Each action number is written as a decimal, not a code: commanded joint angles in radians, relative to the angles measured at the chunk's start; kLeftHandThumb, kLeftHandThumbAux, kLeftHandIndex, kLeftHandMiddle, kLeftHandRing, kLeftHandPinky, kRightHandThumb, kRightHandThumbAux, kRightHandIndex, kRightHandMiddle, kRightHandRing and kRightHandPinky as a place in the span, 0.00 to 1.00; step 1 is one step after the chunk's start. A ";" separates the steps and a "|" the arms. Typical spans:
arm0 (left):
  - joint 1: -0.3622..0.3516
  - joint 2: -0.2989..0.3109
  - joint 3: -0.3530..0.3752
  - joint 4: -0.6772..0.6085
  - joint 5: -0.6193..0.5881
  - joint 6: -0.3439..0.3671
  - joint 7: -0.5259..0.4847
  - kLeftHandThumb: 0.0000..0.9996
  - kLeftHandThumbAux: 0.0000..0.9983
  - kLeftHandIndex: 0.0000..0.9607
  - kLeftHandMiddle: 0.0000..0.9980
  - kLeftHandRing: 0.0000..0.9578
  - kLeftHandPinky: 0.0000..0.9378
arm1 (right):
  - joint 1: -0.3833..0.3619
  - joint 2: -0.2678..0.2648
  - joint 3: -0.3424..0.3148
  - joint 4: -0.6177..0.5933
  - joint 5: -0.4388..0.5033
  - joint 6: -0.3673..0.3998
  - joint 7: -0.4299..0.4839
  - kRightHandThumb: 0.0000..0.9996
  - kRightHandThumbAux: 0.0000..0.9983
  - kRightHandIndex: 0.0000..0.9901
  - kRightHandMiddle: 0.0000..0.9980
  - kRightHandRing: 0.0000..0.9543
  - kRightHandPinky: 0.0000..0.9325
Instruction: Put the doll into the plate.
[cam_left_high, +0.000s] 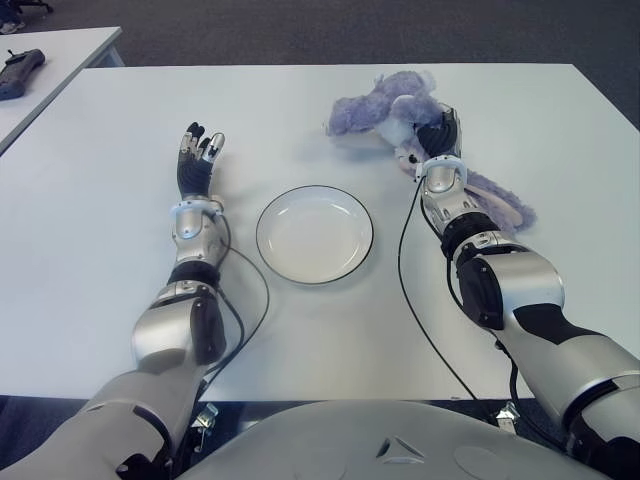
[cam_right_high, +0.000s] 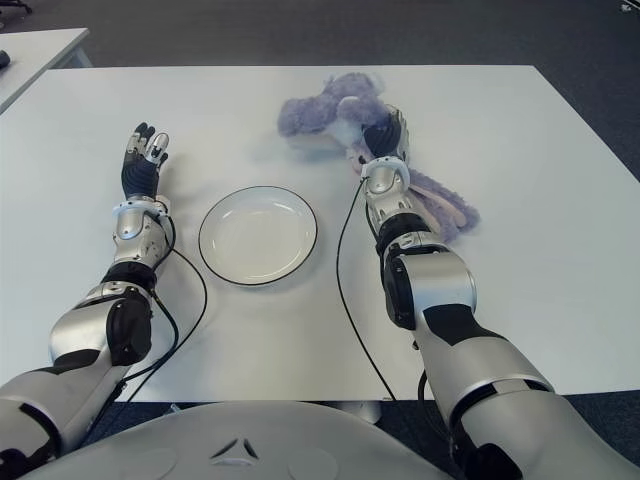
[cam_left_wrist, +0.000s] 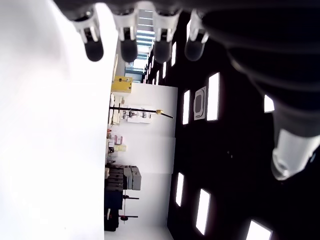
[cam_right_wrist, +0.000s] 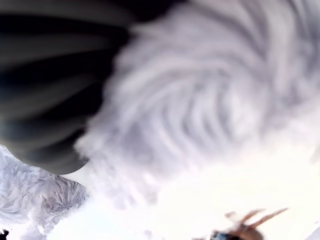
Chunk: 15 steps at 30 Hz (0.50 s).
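Meanwhile, the right hand (cam_left_high: 436, 133) presses into the purple doll (cam_left_high: 385, 110) far right of the empty plate (cam_left_high: 314, 234); its grip cannot be told. Left hand (cam_left_high: 197, 160) hovers open left of the plate, bare table (cam_left_high: 120, 230) around it.

A: What can't you make out?

B: The right hand (cam_left_high: 437, 132) mostly. It is sunk in the doll (cam_left_high: 385, 108), so its fingertips are hidden by plush in both eye views. Its own wrist view is a blur of pale fur (cam_right_wrist: 200, 110) with dark finger shapes (cam_right_wrist: 45, 100) at one side; whether they close on the doll I cannot tell.

A: And the doll itself?

B: Part of it is hidden behind the right forearm (cam_left_high: 446, 200).

A: The left side?

B: The left wrist view cuts off the fingers (cam_left_wrist: 94, 47) at the edge, showing only tips. In the left eye view, a dark object (cam_left_high: 18, 70) on the side table (cam_left_high: 60, 50) is cut by the edge and too small to identify.
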 joint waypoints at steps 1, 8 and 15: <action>0.264 -0.140 0.034 0.160 -0.054 0.020 -0.011 0.00 0.55 0.02 0.08 0.05 0.02 | 0.122 0.030 -0.046 0.083 0.056 0.047 0.065 0.71 0.71 0.45 0.83 0.87 0.90; 0.259 -0.142 0.036 0.161 -0.056 0.026 -0.008 0.00 0.55 0.03 0.08 0.05 0.02 | 0.086 0.010 -0.069 0.079 0.062 0.034 0.068 0.71 0.71 0.45 0.84 0.88 0.91; 0.254 -0.149 0.041 0.161 -0.059 0.024 -0.008 0.00 0.55 0.03 0.08 0.05 0.03 | 0.059 -0.017 -0.091 0.074 0.068 -0.004 0.079 0.71 0.71 0.45 0.85 0.90 0.91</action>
